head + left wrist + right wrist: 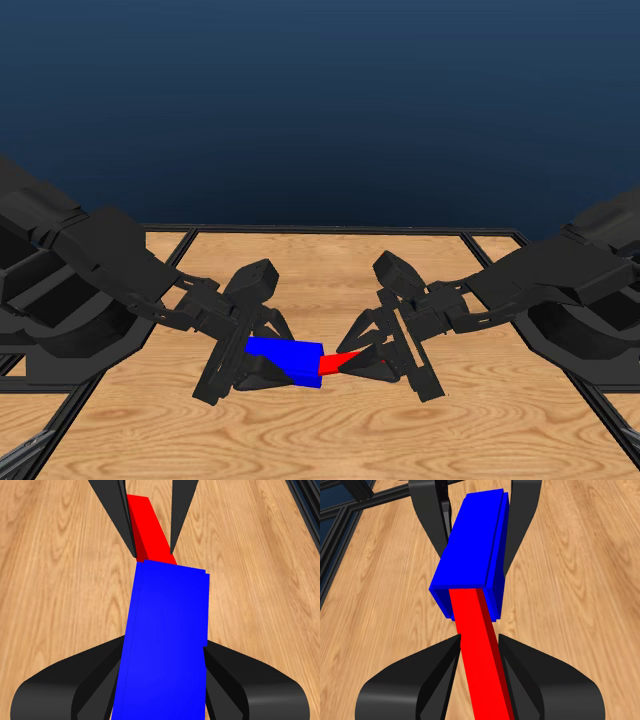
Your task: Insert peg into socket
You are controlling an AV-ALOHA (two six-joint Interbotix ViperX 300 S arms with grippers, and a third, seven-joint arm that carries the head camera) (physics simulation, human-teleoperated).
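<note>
Blue socket (pixel 285 358) clamped in left gripper (pixel 250 368), red peg (pixel 343 361) clamped in right gripper (pixel 385 365), peg tip inside socket, above wooden table (pixel 300 430).

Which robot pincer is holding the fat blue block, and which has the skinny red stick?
The left pincer grips the blue socket, the thicker block. The right pincer grips the slim red peg.

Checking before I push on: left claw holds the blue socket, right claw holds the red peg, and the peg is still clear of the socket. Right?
Not quite: the peg has already entered the socket, as the right wrist view shows. The rest is right.
</note>
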